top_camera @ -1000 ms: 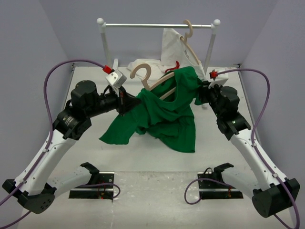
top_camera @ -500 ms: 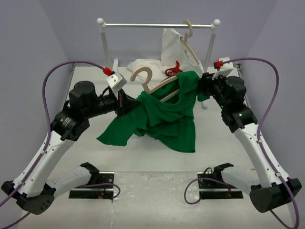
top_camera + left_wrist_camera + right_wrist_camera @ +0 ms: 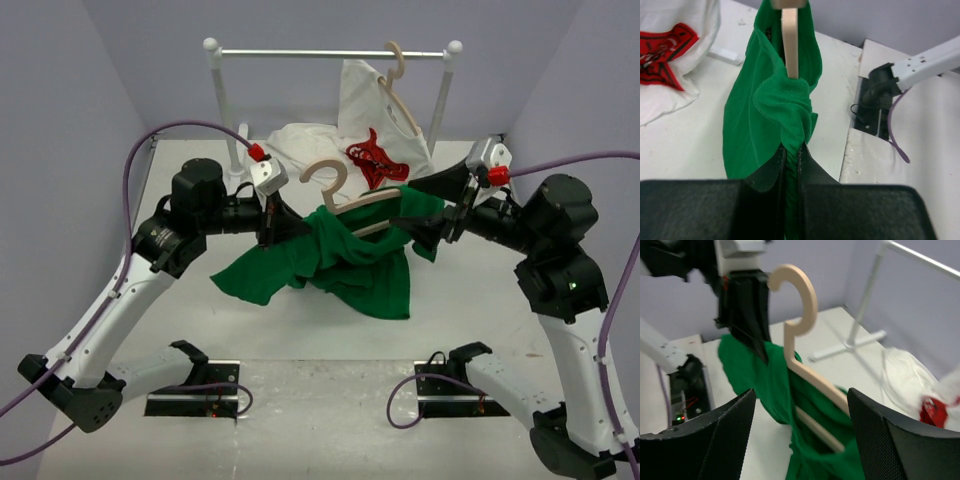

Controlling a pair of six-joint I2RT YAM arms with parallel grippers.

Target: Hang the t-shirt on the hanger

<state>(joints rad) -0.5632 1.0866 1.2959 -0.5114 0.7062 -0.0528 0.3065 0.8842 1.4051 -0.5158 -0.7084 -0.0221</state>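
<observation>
The green t-shirt (image 3: 360, 270) hangs bunched in mid-table, its lower part above the table. The pale wooden hanger (image 3: 365, 200) is partly inside it, hook up and to the left. My left gripper (image 3: 278, 228) is shut on a fold of the t-shirt (image 3: 765, 100) at the hanger's left end; the hanger (image 3: 790, 40) shows edge-on just beyond my left gripper (image 3: 792, 155). My right gripper (image 3: 428, 238) is open at the shirt's right side. In the right wrist view my right gripper (image 3: 801, 397) holds nothing, with the hanger (image 3: 805, 305) and t-shirt (image 3: 765, 380) ahead of it.
A white clothes rack (image 3: 330, 53) stands at the back, with a white t-shirt with a red print (image 3: 375, 110) on a second hanger (image 3: 398, 75). More white cloth (image 3: 300, 140) lies under it. The arm bases and purple cables are at the near edge.
</observation>
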